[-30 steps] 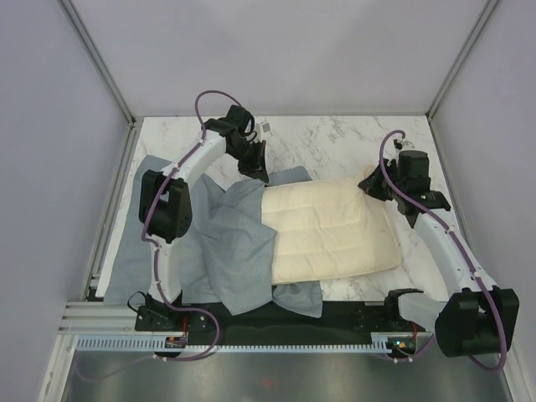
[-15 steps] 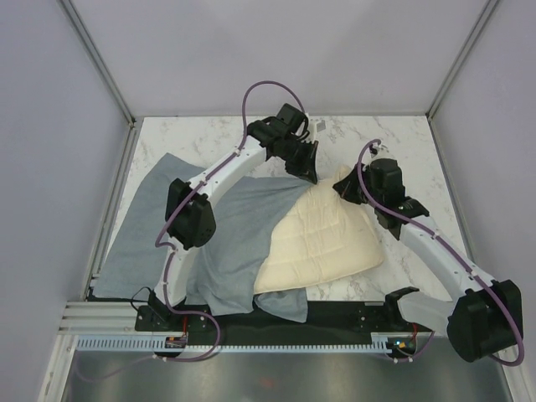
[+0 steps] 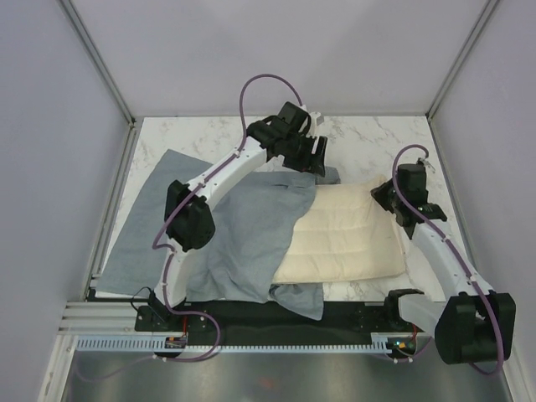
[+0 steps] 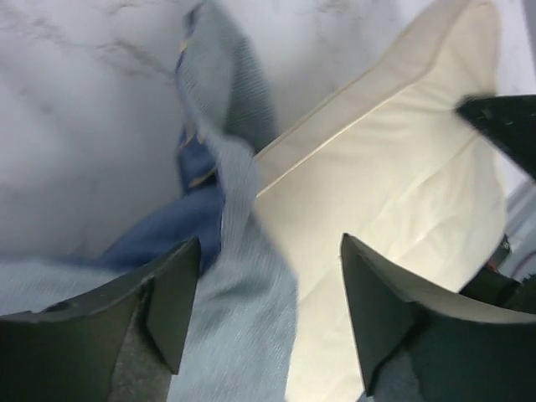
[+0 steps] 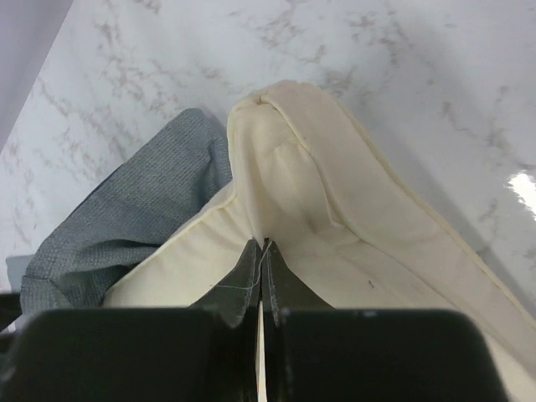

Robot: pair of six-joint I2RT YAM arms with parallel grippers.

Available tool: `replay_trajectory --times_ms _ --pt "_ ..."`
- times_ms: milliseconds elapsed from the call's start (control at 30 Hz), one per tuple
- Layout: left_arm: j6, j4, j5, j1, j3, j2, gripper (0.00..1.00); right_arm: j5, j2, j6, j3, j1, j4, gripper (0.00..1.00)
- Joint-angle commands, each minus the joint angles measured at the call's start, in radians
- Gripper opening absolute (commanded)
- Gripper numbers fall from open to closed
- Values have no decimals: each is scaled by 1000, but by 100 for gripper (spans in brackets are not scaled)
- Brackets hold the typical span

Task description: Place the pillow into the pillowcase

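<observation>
One pillow (image 3: 347, 239), one pillowcase (image 3: 239, 230), both on the table (image 3: 360, 138). The pillow's 9 o'clock end vanishes under blue-grey fabric: inside or just covered, can't tell. The right wrist view shows the right end effector (image 5: 261, 251) pinched tight on the pillow's corner. The left end effector (image 4: 268, 251) gapes wide over the pillowcase's edge, at the pillow's 11 o'clock.

Even, diffuse overhead light fills the top view, bright and sharp, with only faint soft shadows. The left wrist view is smeared: the pillowcase (image 4: 239, 268) blurs toward 8 o'clock and the pillow (image 4: 394, 193) washes out pale. In the right wrist view, glare spots the table (image 5: 521, 186) at 3 o'clock.
</observation>
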Motion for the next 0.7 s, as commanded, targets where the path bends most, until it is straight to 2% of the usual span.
replay_trajectory --times_ms 0,200,267,367,400,500,533,667 --pt "44 23 -250 -1 -61 -219 78 47 6 37 18 -69 32 0" --pt "49 -3 -488 -39 -316 -445 79 170 -31 21 26 -121 -18 0" --pt "14 -3 -529 -85 -449 -532 79 182 -25 -3 38 -127 -37 4" --pt "-42 -1 -637 -182 -612 -631 79 142 3 -69 78 -133 -63 46" --pt "-72 -3 -676 -232 -677 -657 79 128 10 -88 101 -132 -67 64" --pt "-128 -4 -701 -298 -758 -729 80 81 20 -170 151 -132 -106 77" --pt "-161 -4 -710 -344 -802 -740 83 73 14 -189 157 -130 -112 78" --pt "-244 -15 -731 -452 -879 -732 84 27 -46 -275 174 -129 -127 80"
